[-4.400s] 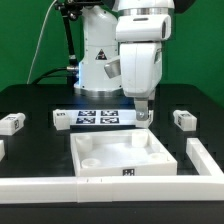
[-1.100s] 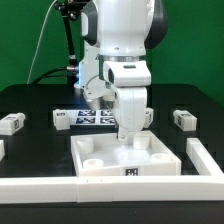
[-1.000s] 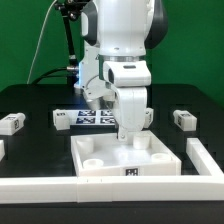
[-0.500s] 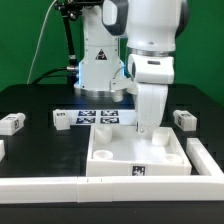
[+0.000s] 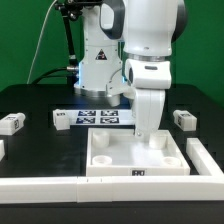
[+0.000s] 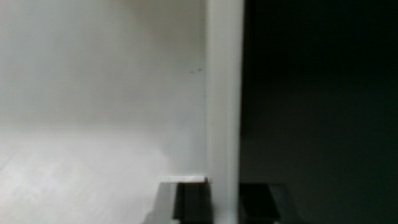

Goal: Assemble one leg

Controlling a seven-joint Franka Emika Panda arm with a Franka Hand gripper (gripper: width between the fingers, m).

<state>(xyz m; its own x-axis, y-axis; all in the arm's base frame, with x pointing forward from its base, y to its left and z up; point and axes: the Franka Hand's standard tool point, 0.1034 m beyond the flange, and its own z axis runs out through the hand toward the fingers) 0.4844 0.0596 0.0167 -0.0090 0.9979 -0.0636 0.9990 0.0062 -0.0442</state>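
Matte black bench [image 5: 30, 100]. On it sits a smooth white square panel [image 5: 118, 158] with a raised rim and round corner sockets. Your end effector [image 5: 148, 134] appears clamped on the panel's far wall. Held by that thin, slick edge, the panel could pivot or slip. The leg [image 5: 183, 119], a chunky white tagged block, lies untouched at the exterior view's right; a second leg [image 5: 11, 123] lies at its left.

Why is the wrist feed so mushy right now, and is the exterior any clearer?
Wrist view: the lens sits too close to the square panel, so it blurs into flat grey-white against black table; only the dark fingers astride its wall read. Exterior view: evenly lit, sharper, soft shadows inside the panel, though the gripper hides its own grip.
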